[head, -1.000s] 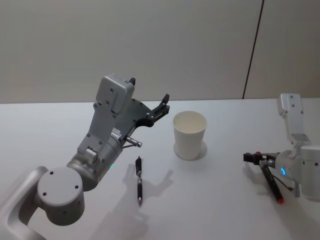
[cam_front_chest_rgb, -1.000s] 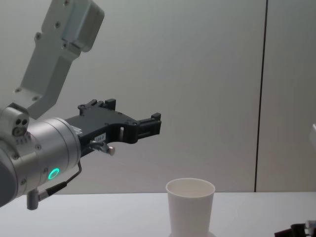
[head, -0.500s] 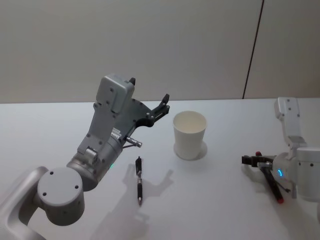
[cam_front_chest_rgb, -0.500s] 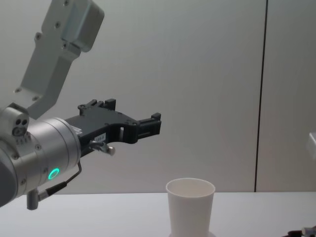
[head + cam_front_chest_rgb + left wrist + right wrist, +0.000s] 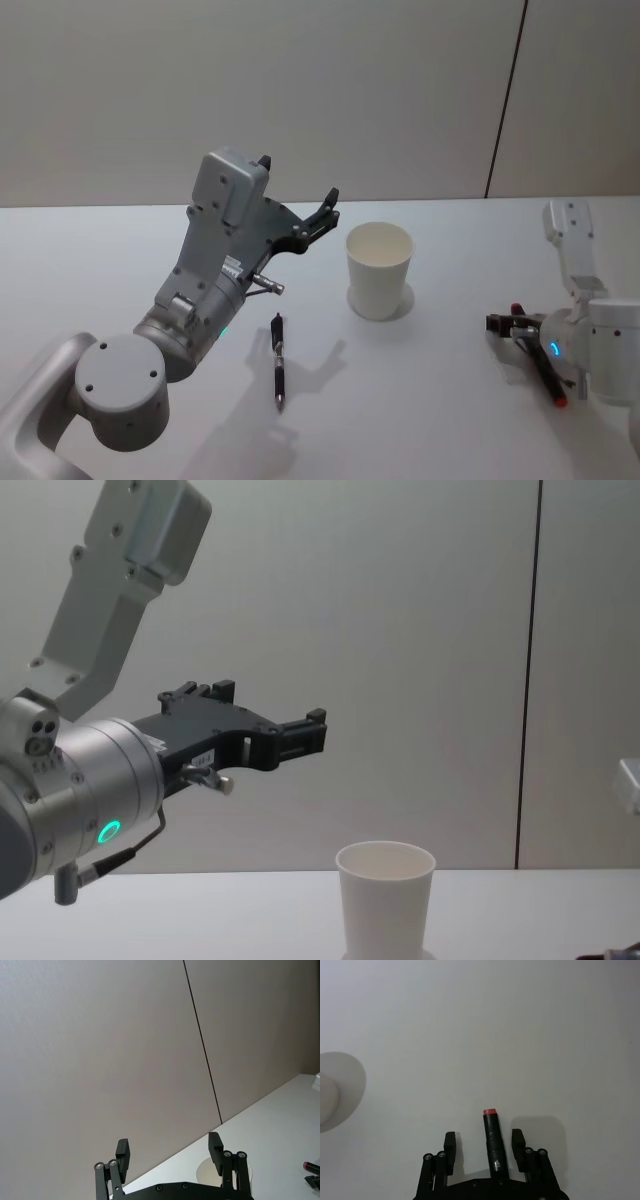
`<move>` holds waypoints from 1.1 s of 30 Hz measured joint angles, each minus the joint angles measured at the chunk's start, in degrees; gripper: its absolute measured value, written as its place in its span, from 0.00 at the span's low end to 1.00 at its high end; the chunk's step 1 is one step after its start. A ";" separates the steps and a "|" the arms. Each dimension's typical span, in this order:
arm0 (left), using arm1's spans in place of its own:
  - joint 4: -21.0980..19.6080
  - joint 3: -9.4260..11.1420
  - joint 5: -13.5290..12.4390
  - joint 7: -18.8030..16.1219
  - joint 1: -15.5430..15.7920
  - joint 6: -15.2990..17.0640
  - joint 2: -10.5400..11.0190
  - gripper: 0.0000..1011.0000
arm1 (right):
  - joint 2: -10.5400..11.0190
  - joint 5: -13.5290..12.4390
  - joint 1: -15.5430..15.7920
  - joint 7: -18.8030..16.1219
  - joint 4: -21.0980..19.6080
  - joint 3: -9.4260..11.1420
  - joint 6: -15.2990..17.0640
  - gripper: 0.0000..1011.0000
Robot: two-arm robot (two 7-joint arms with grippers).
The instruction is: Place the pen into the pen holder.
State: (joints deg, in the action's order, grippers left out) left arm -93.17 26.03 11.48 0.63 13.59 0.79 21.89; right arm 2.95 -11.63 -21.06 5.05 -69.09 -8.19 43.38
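white paper cup standing upright, black pen lying flat nearby, red-tipped pen flat farther off

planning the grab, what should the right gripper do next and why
Probably close the right gripper: its open fingers straddle the red-tipped pen lying on the table, touching neither side. The cup stands upright; the left gripper hangs raised, open.

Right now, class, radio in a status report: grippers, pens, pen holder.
Right gripper open, low, astride red-tipped pen. Left gripper open, raised. Pen holder upright, empty. Black pen lies apart, nothing blocking.
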 joint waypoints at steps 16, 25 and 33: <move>0.00 0.00 0.00 0.00 0.00 0.00 0.00 0.99 | -0.44 0.11 -0.24 -1.23 1.46 -0.02 -1.39 0.23; 0.00 0.00 0.00 0.00 0.00 0.00 0.00 0.99 | -0.66 -0.08 -0.41 -1.66 2.15 0.16 -2.18 0.17; 0.00 0.00 0.00 0.00 0.00 0.00 0.00 0.99 | -0.66 -0.27 0.23 -2.52 1.24 0.31 -4.54 0.17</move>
State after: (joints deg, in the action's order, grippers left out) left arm -93.17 26.03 11.48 0.62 13.59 0.80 21.90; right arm 2.29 -11.90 -20.83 2.53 -67.84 -7.89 38.84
